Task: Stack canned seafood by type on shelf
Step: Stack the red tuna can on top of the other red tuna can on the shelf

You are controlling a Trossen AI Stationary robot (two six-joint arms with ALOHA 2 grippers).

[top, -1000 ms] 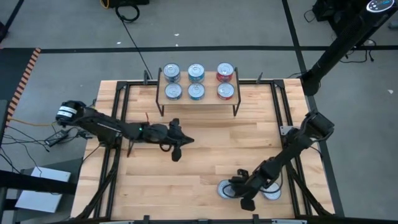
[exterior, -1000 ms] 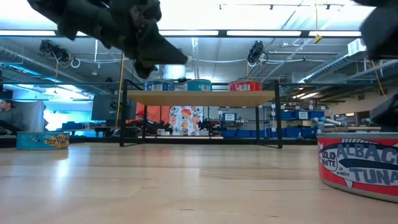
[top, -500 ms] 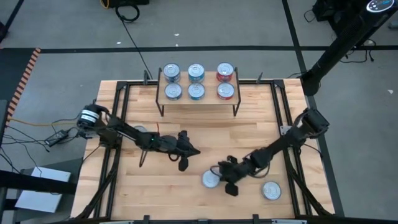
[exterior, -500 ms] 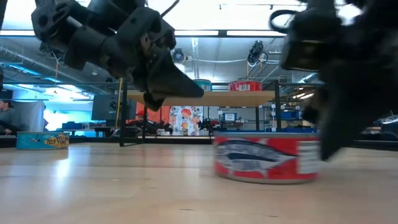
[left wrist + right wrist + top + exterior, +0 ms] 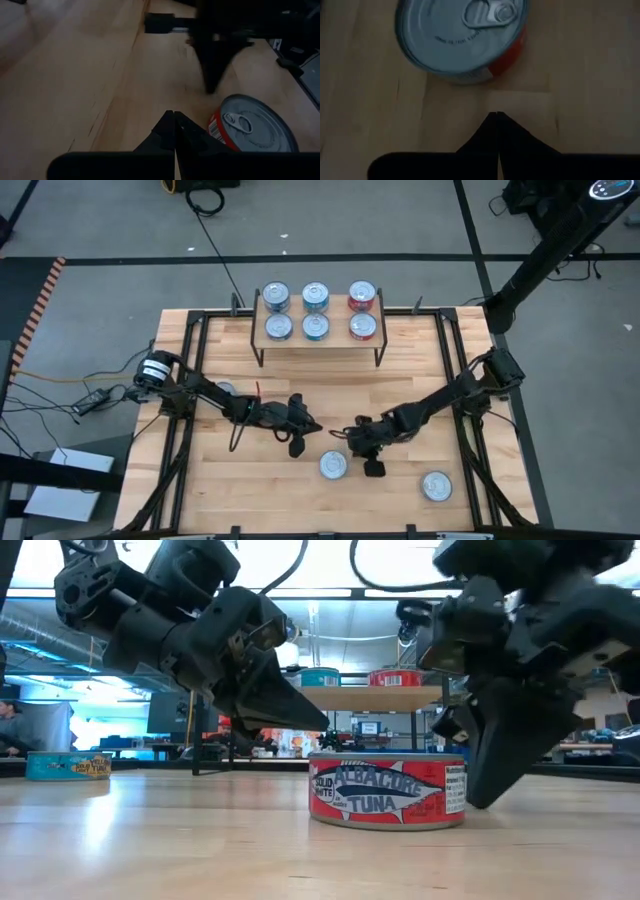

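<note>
Nine tins counted: six on shelf, three on table.
Hidden/unclear: label colours of shelf tins only partly readable from above; low view shows only a teal tin (image 5: 320,677) and a red tin (image 5: 395,677) on the shelf, rest blocked by left arm. Left-side tin on table is partly covered by left arm in high view.
Shelf (image 5: 320,340): far-centre of table (image 5: 400,390), light-wood top, black legs.
Shelf tins: 2 rows x 3 cols. Far-right tin (image 5: 362,296) has red side; far-left and far-middle have blue/teal sides.
Centre tin (image 5: 333,466): red label, reads "ALBACORE TUNA" in low view, upright on table, near front-centre, between the two end effectors. Touching neither, as far as wrist views show.
Front-right tin (image 5: 435,486): upright on table, well apart from the arms.
Left tin (image 5: 68,766): teal/blue label w/ "TUNA", on table at left side, near left arm base.
Left end effector (image 5: 297,442): fingers pressed together, holding nothing; tips just beside centre tin, on its left.
Right end effector (image 5: 372,465): fingers pressed together, holding nothing; tips just beside centre tin, on its right.
Room: a person at far left edge of low view, cut off by frame.
</note>
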